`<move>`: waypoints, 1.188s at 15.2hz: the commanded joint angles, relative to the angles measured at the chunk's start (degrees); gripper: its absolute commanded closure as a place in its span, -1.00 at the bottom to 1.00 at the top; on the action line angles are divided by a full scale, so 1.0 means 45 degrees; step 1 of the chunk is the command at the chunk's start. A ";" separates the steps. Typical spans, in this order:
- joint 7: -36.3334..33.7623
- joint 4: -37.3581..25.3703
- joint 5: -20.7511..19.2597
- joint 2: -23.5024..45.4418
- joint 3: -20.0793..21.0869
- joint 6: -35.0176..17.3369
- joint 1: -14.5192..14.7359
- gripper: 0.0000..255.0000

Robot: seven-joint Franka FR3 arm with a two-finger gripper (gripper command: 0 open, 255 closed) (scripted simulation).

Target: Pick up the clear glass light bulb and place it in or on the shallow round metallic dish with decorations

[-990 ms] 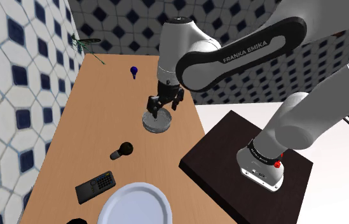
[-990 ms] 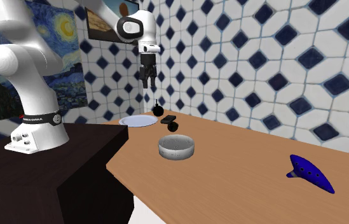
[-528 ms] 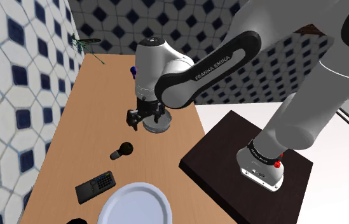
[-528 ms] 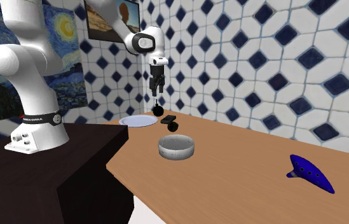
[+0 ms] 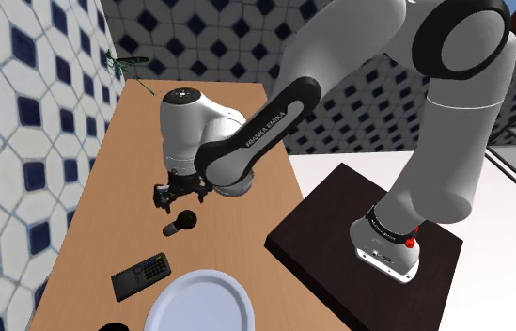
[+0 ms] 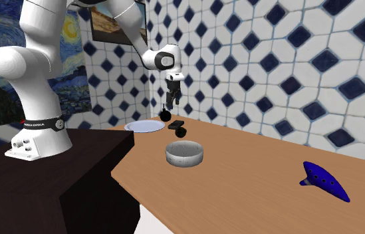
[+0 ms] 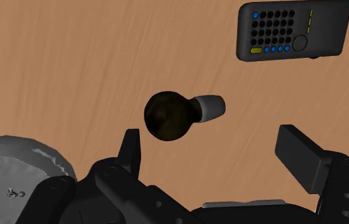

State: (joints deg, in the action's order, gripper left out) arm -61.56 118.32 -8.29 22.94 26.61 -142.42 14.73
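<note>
Spread jaws above dark bulb [image 7: 173, 116], black keypad [image 7: 294, 30] nearby, grey dish [image 7: 20, 172] close by

The shoulder view overlooks the table [image 5: 105, 188] lengthwise; the second apparently faces back.

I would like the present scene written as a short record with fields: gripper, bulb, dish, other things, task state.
gripper: gripper open, over the bulb, not touching it
bulb: bulb with dark globe and grey base, lying on its side on the table
dish: dish grey, round, apart from the bulb
other things: black remote, white plate, blue ocarina
task state: bulb not yet grasped
</note>
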 commanded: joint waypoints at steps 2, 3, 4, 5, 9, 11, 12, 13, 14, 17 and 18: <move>-0.0749 -0.1385 -0.0562 0.1454 -0.0413 -0.0116 0.0703 -1.00; -0.0958 -0.1901 -0.0697 0.1937 -0.0546 -0.0111 0.0950 -1.00; -0.1146 -0.2437 -0.0811 0.2419 -0.0676 -0.0091 0.1194 -1.00; -0.1316 -0.2994 -0.0907 0.2903 -0.0800 -0.0055 0.1434 -1.00; -0.1634 -0.4156 -0.1129 0.4063 -0.1099 -0.0131 0.1952 -1.00; -0.1684 -0.4265 -0.1213 0.4345 -0.1192 -0.0307 0.2051 -1.00; -0.1708 -0.4324 -0.1254 0.4488 -0.1238 -0.0392 0.2101 -1.00; -0.1732 -0.4386 -0.1294 0.4632 -0.1284 -0.0476 0.2150 -1.00; -0.1754 -0.4451 -0.1333 0.4777 -0.1330 -0.0559 0.2200 -1.00; -0.1767 -0.4489 -0.1355 0.4861 -0.1357 -0.0606 0.2229 -1.00; -0.1767 -0.4490 -0.1355 0.4861 -0.1357 -0.0606 0.2229 -1.00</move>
State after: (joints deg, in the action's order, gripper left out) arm -69.50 98.22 -14.37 44.71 20.53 -145.13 24.72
